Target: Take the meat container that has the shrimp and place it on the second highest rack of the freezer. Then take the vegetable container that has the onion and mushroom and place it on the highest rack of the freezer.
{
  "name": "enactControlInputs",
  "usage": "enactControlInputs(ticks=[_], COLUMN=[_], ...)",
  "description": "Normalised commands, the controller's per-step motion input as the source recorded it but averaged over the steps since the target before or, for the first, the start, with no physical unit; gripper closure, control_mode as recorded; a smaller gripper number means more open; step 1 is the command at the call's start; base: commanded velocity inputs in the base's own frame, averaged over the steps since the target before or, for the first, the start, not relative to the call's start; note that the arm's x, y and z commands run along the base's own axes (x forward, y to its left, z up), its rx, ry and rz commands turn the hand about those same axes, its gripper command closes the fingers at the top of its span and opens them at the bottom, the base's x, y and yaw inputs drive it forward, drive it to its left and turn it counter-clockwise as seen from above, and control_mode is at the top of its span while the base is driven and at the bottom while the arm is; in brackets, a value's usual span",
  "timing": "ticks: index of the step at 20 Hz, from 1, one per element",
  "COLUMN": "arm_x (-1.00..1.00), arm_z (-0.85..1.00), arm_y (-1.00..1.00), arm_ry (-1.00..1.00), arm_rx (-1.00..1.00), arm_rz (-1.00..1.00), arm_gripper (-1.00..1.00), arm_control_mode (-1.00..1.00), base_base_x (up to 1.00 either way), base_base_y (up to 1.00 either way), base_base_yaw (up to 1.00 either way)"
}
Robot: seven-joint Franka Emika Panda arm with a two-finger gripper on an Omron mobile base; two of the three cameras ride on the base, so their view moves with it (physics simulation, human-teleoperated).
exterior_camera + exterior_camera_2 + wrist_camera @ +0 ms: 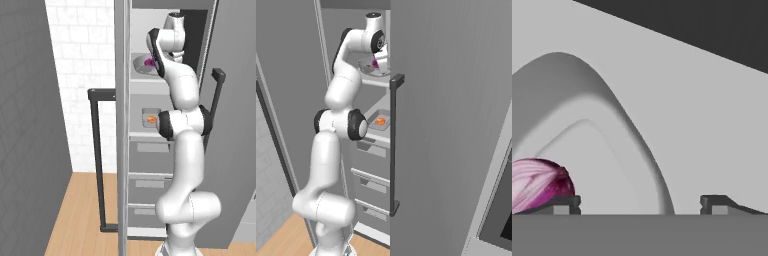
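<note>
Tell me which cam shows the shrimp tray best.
Right base view: the meat container sits in the open on the second shelf, the shrimp plain inside it. The left base view also shows it, smaller, with the arm's elbow crowding its right edge. The hand view looks into the vegetable container at the onion instead.

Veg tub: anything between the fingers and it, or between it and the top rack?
Nothing visible. The tub already sits on the top rack, onion inside. In the hand view the gripper is open, its fingers apart either side of the tub's wall. The tray with the shrimp sits one rack below.
</note>
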Motion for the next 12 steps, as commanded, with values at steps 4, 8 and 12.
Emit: enactControlInputs(ticks=[4, 8, 12], arm_x=[-0.48, -0.64, -0.59], arm_z=[-0.35, -0.57, -0.56], arm_y=[0.01, 0.08, 0.06], arm_ry=[-0.24, -0.22, -0.22], arm_rx=[0.00, 0.00, 0.00], arm_rz=[0.00, 0.00, 0.00], arm_gripper=[-1.00, -1.00, -1.00], arm_control_mode=[-1.00, -1.00, -1.00], base_base_x=[0.00, 0.00, 0.00], base_base_y=[0.00, 0.00, 0.00], base_base_yaw=[0.00, 0.00, 0.00])
